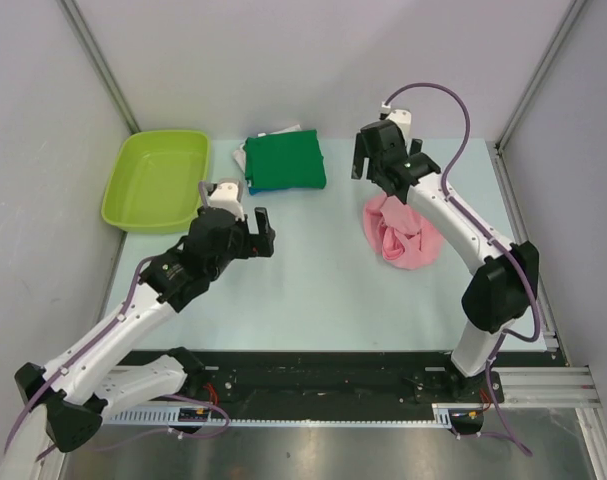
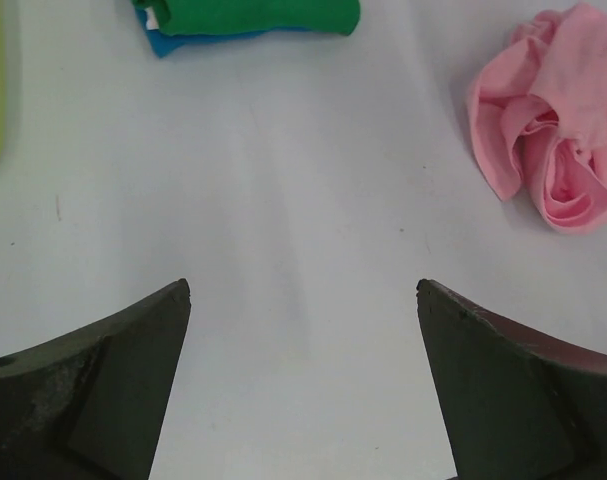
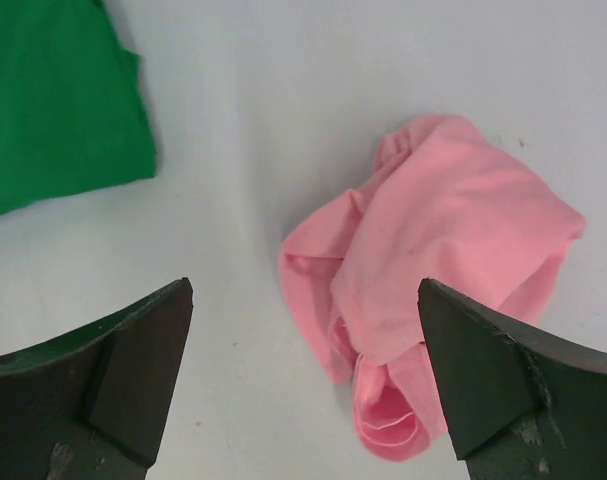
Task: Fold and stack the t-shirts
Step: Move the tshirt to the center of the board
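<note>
Pink t-shirt crumpled in a soft lump on the right half of the tabletop. Not flat, not folded yet. Roundish heap, so no clear long side to go by, just bumps and a rolled edge.

Lies just below the right gripper, and a little toward the right-hand finger in the right wrist view. Right gripper wide open, nothing between its fingers. By far the closer one, so most likely the one to reach down and grab first.

Left gripper wide open too, holding nothing. Hangs over the bare middle of the tabletop, well apart from the pink lump. In the left wrist view, pink lump far off at the upper right.

Folded stack at the back of the tabletop: green t-shirt on top, blue t-shirt peeking out from under it. Sits between the two grippers, apart from the pink t-shirt.

Lime green tub at the back left, near the stack.
</note>
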You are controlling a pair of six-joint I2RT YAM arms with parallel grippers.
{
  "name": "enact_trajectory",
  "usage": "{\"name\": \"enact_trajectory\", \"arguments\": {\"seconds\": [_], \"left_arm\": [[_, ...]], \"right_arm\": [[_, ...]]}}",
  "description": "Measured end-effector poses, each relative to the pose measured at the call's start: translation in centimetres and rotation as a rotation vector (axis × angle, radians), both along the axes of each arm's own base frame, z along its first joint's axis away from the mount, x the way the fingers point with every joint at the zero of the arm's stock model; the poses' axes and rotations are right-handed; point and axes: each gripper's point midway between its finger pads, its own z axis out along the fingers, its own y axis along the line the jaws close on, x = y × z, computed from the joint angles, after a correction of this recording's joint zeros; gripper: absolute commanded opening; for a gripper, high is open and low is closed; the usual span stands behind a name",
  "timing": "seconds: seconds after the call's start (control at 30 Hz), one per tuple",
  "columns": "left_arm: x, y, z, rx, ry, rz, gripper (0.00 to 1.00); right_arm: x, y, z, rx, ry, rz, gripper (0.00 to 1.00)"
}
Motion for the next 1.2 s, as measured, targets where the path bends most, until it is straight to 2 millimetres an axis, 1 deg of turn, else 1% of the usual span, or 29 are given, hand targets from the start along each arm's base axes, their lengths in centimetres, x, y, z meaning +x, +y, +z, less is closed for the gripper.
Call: {"name": "enact_trajectory", "arguments": {"seconds": [0.13,0.2,0.3,0.33,0.37,0.4,0.47,0.57,0.6,0.63,0.67,0.73,0.77,0.83,0.9,0.93,1.0,1.03,1.13,1.2], "left_arm": [[0.8,1.8,-0.5,0.011,0.030,0.077,1.00],[1.0,2.8,-0.7,0.014,0.041,0.107,1.00],[1.1,3.8,-0.9,0.000,0.044,0.139,1.00],[0.9,4.1,-1.0,-0.006,0.048,0.144,1.00],[0.9,4.3,-1.1,-0.008,0.050,0.149,1.00],[0.8,4.4,-1.3,-0.010,0.052,0.150,1.00],[0.7,4.5,-1.5,-0.012,0.056,0.149,1.00],[0.5,4.3,-1.9,-0.014,0.070,0.135,1.00],[0.4,4.3,-2.1,-0.012,0.073,0.133,1.00],[0.4,4.3,-2.2,-0.011,0.076,0.131,1.00],[0.3,4.3,-2.4,-0.010,0.078,0.131,1.00],[0.2,4.3,-2.5,-0.010,0.082,0.127,1.00],[0.1,4.4,-2.5,-0.011,0.082,0.127,1.00],[0.0,4.4,-2.5,-0.014,0.080,0.126,1.00],[-0.1,4.5,-2.3,-0.019,0.076,0.124,1.00],[-0.1,4.5,-2.2,-0.022,0.074,0.122,1.00],[-0.2,4.5,-2.1,-0.027,0.070,0.120,1.00],[-0.3,4.4,-2.0,-0.031,0.068,0.116,1.00],[-0.5,4.3,-1.7,-0.042,0.063,0.103,1.00],[-0.7,4.3,-1.5,-0.047,0.061,0.097,1.00]], "right_arm": [[1.6,-3.7,-2.7,-0.025,0.068,-0.091,1.00],[2.4,-6.2,-4.7,-0.025,0.112,-0.145,1.00],[2.7,-9.9,-7.9,-0.033,0.186,-0.219,1.00],[2.7,-10.9,-9.0,-0.039,0.210,-0.239,1.00],[2.8,-11.5,-9.8,-0.042,0.228,-0.251,1.00],[2.9,-12.0,-10.9,-0.046,0.252,-0.260,1.00],[3.1,-12.0,-13.1,-0.048,0.294,-0.259,1.00],[3.0,-10.9,-17.0,-0.053,0.368,-0.234,1.00],[2.8,-10.4,-18.2,-0.055,0.391,-0.225,0.98],[2.4,-10.1,-19.3,-0.057,0.413,-0.216,0.91],[2.0,-9.8,-20.2,-0.060,0.432,-0.209,0.64],[1.1,-9.3,-21.5,-0.064,0.452,-0.196,0.20],[1.0,-8.9,-21.8,-0.057,0.450,-0.191,0.00],[1.0,-8.2,-21.7,-0.057,0.437,-0.174,0.00],[0.8,-7.6,-21.1,-0.072,0.421,-0.168,0.00],[0.5,-7.2,-20.6,-0.083,0.411,-0.160,0.00],[0.0,-5.9,-18.9,-0.112,0.379,-0.127,0.00],[-0.3,-5.0,-17.7,-0.126,0.356,-0.104,0.00],[-1.5,-1.8,-12.9,-0.156,0.272,-0.020,0.00],[-2.4,0.8,-8.5,-0.163,0.193,0.047,0.00]]}}
